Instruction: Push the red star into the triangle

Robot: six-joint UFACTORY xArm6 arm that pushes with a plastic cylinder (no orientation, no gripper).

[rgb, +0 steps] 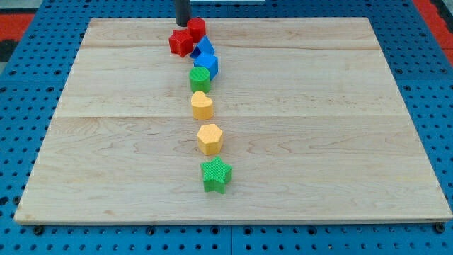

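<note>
On the wooden tabletop (318, 106) the blocks form one line from the view's top to its bottom. My tip (182, 23) stands at the top, between the red star block (180, 42) on the left and the red round block (196, 28) on the right. Below them follow the blue triangle block (204, 47), the blue block (208, 64), the green round block (199, 77), the yellow heart block (202, 105), the yellow hexagon block (210, 139) and the green star block (216, 174).

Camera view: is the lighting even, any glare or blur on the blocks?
Camera view: soft, even light, with no glare on the wooden board; short shadows beside the green star; the blocks are sharp; my tip looks slightly soft just above the red star.
</note>
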